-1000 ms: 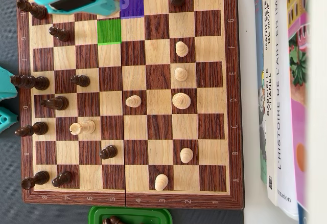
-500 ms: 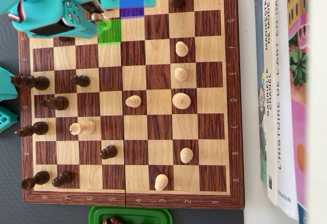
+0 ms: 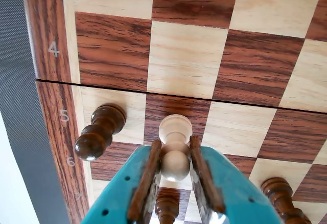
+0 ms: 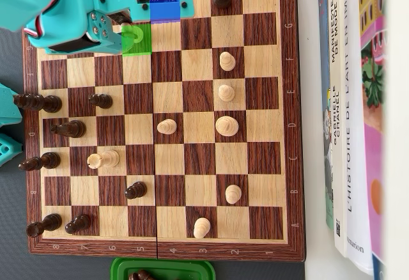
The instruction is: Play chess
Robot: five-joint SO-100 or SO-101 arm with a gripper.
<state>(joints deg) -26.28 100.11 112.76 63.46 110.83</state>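
Clamping light pawn (image 3: 174, 150) between gripper (image 3: 175, 172) fingers, lower centre of wrist view, over dark square by chessboard (image 3: 48, 88) edge; dark piece (image 3: 99, 132) lies just left. Grip at neck keeps pawn upright for placing.

Overhead view looks straight down, taking in the whole chessboard (image 4: 163, 117) plus books (image 4: 348, 114) along its right edge. Wrist view rides just behind my tool (image 3: 175, 165), close and low, facing across the board's edge squares. Both share the board's upper-left corner.
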